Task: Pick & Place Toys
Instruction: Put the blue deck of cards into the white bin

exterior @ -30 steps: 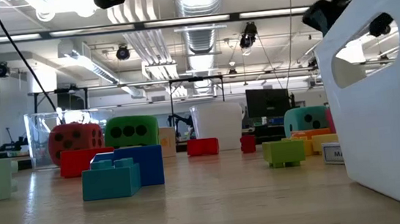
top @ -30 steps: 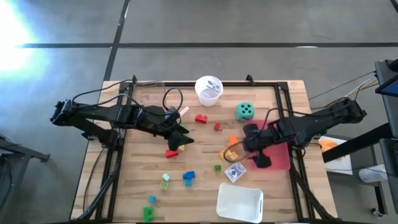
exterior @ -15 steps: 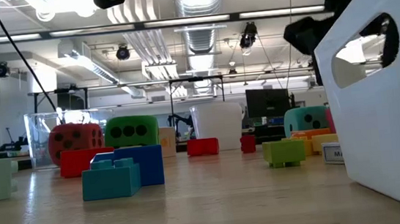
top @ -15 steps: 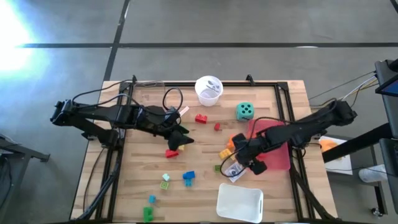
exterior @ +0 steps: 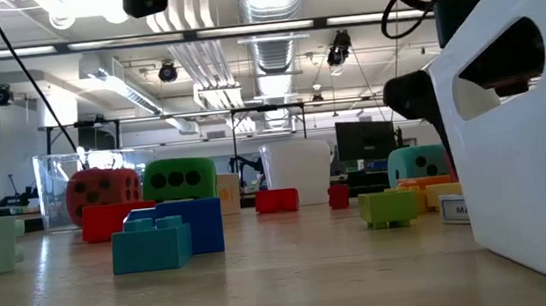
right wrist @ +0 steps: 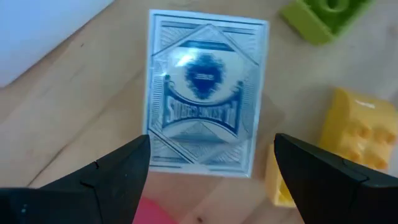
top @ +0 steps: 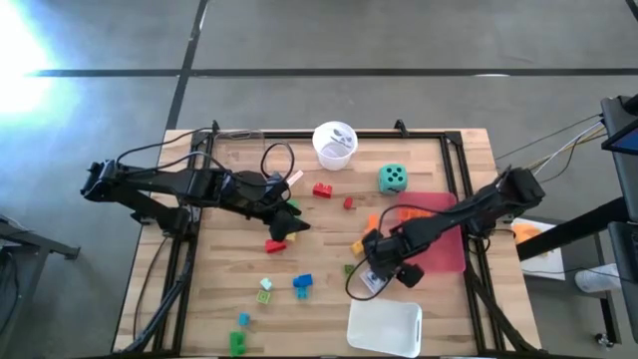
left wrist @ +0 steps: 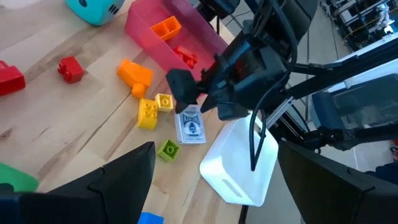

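My right gripper (right wrist: 211, 180) stands open, pointing down over a small blue-and-white card box (right wrist: 202, 118) that lies flat on the table (top: 371, 281). Its fingers stand on either side of the box, apart from it. Beside the box lie a yellow brick (right wrist: 354, 143) and a green brick (right wrist: 323, 18). My left gripper (top: 286, 217) hangs open above the table's middle left, with nothing between its fingers. Loose bricks lie about: red (top: 322, 189), orange (top: 374, 221) and blue (top: 302, 284). A teal die (top: 393, 179) sits at the far right. A red die (exterior: 104, 189) and a green die (exterior: 179, 179) show in the low view.
A white tray (top: 384, 324) lies at the near edge, just beside the card box. A pink translucent tray (top: 444, 239) holding bricks sits under my right arm. A white cup (top: 334, 143) stands at the far edge. More small bricks (top: 239, 334) lie at the near left.
My right gripper has come down from over the pink tray, moving toward the table's left and near edges. Its wrist has rolled on the way. It now hangs over the card box, still open.
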Tool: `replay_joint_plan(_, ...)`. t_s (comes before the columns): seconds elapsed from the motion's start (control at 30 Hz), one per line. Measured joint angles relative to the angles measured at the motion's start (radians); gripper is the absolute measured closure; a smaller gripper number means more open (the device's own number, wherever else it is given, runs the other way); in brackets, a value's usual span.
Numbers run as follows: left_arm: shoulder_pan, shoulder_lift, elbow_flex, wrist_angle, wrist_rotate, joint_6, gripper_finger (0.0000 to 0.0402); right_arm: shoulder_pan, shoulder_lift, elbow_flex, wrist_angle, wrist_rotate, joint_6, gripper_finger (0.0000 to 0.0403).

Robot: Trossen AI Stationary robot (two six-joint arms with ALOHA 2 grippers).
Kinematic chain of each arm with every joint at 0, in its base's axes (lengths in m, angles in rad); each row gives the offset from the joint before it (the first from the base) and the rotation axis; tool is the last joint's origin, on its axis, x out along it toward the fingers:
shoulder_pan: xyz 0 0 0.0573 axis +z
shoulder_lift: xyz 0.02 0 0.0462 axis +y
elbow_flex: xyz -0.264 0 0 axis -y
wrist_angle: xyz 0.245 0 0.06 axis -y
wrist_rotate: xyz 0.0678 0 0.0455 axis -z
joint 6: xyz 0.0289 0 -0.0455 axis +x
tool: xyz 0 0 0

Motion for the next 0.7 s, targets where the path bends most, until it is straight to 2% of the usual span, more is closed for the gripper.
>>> replay_joint_plan(0.27, 0.0, 0.0, -0.008, 0.004, 0.0, -0.001, 0.0062, 0.02, 0.036, 0.021, 0.005, 0.002, -0.078, 0.0068)
replay_joint_plan(0.7, 0.0, 0.0, -0.045, 0.006, 0.0, -0.048, 0.0062, 0.02, 0.055, 0.014, 0.008, -0.011, -0.037, 0.0068)
